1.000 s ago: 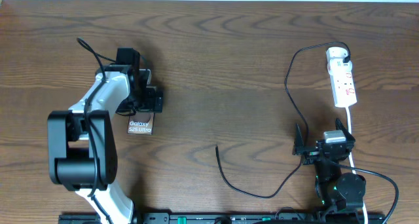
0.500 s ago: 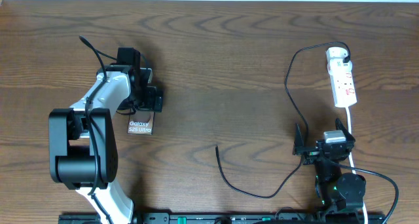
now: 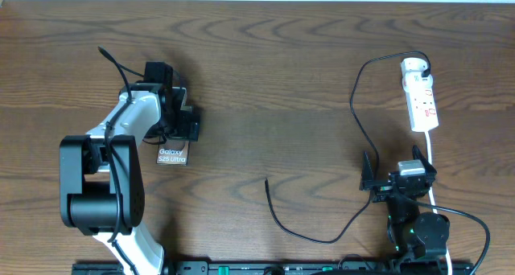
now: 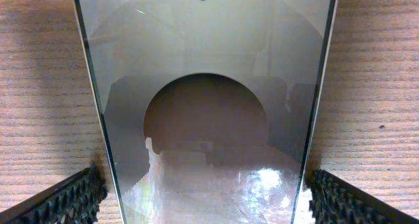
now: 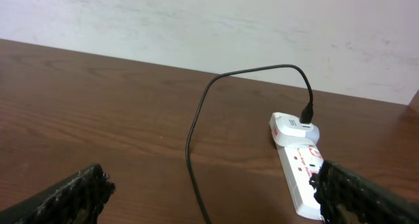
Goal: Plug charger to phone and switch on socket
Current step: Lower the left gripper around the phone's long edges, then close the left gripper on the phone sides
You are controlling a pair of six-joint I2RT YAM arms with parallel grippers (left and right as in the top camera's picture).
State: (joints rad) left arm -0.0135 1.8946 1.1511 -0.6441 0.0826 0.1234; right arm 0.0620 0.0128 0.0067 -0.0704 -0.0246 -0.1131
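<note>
The phone (image 4: 206, 119) lies flat on the left of the counter (image 3: 282, 66), right under my left wrist, with its lettered end sticking out toward my base in the overhead view. My left fingers (image 4: 65, 201) are spread wide and flank its two long edges, just beside them; I can't tell whether either pad touches the edge. Over the last second almost nothing has changed. My left arm has nudged slightly toward my base above the phone, and the phone, cable and socket have stayed put, so I judge I am settling over the phone and have not gripped it yet. The charger (image 3: 322, 239) trails across the right half of the counter, its free tip lying near the middle, well apart from the phone. Its white adapter already sits in the far end of the socket (image 3: 422, 102). My right fingers (image 5: 65, 194) are spread too, holding nothing, near the socket's cord end. Plugging in and switching on both remain to be done, and I can't read the switch from here.
</note>
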